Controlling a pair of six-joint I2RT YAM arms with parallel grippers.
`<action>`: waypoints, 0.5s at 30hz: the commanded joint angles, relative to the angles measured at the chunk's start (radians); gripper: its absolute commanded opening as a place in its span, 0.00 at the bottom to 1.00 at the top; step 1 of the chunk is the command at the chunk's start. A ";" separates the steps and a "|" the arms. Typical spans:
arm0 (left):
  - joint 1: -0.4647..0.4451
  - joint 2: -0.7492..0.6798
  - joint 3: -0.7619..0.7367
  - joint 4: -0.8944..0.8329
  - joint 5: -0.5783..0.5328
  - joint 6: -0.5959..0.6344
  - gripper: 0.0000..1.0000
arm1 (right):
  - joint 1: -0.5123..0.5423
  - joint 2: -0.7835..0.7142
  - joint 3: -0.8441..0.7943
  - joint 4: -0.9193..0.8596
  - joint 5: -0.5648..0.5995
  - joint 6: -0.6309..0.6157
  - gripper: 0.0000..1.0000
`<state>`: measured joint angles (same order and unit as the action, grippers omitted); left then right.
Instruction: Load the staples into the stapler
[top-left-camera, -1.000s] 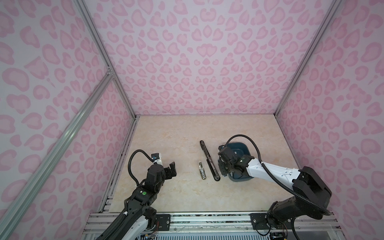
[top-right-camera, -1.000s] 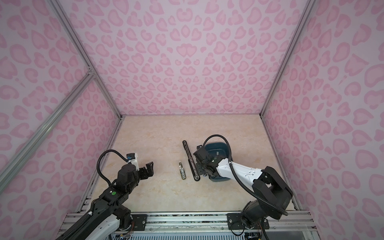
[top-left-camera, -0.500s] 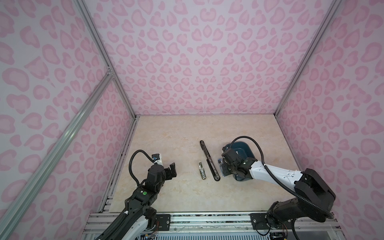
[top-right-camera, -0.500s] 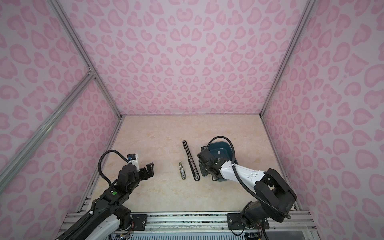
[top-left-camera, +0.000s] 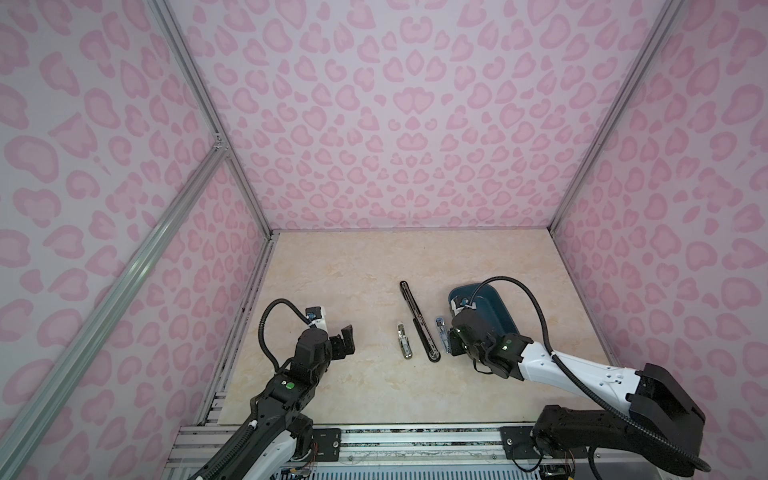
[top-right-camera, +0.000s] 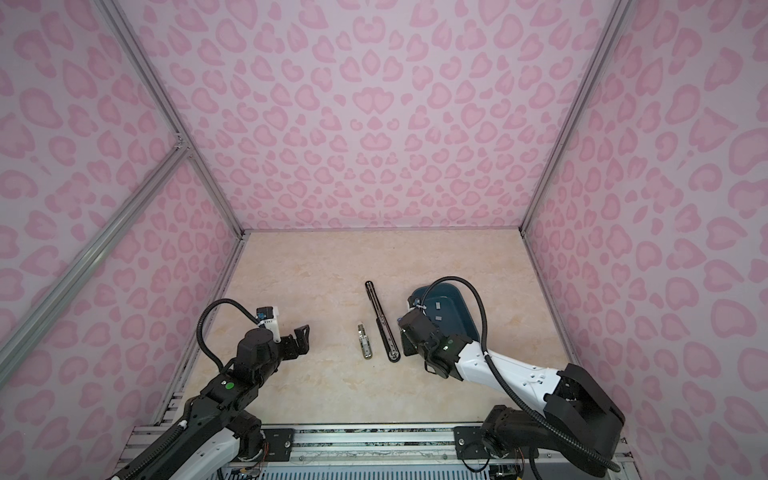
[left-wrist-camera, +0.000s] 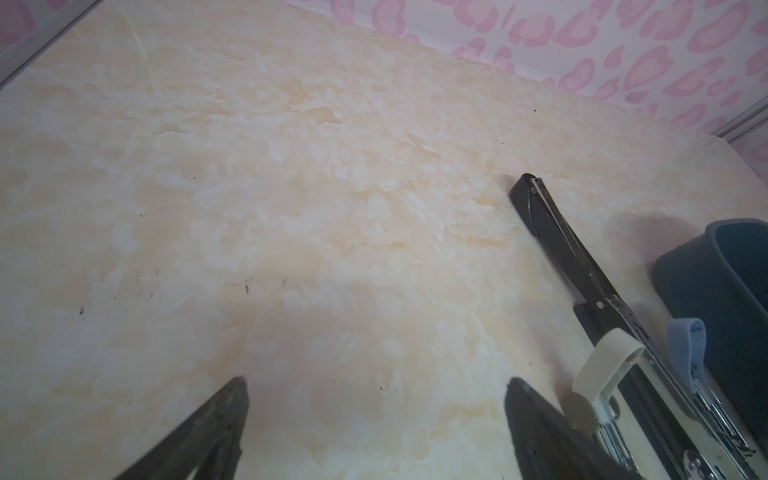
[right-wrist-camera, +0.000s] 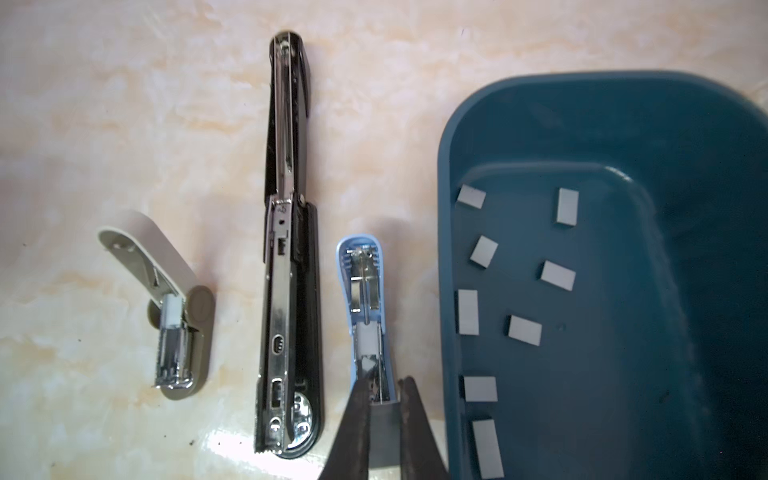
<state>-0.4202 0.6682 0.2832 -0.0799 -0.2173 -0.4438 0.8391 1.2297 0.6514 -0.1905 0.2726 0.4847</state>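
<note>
Right fingers (right-wrist-camera: 355, 428) pinch one flat pale grey staple strip (right-wrist-camera: 384, 436); small open blue stapler (right-wrist-camera: 365, 316) just beyond them, strip not yet seated. Left fingers (left-wrist-camera: 216, 428) wide, empty.

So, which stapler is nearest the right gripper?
The small light blue stapler, between the long black stapler and the teal tray; the right gripper is at its end.

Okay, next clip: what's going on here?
The right tool is shut on a grey staple strip, held over the robot-side end of the opened blue stapler, beside the bin where more strips lie. The strip does not look seated yet. The left tool hangs open over the table, holding nothing. A black stapler and a beige stapler lie open too.
</note>
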 joint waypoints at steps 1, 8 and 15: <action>0.000 -0.008 0.001 0.035 0.003 -0.003 0.97 | 0.026 -0.034 -0.053 0.050 0.090 -0.025 0.08; 0.000 -0.016 0.000 0.031 0.001 -0.003 0.97 | 0.071 -0.028 -0.116 0.202 0.073 -0.036 0.09; 0.000 -0.042 -0.009 0.035 0.004 -0.003 0.97 | 0.079 0.095 -0.078 0.209 0.072 -0.018 0.06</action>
<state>-0.4210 0.6346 0.2810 -0.0799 -0.2157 -0.4438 0.9157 1.3006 0.5652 -0.0113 0.3294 0.4572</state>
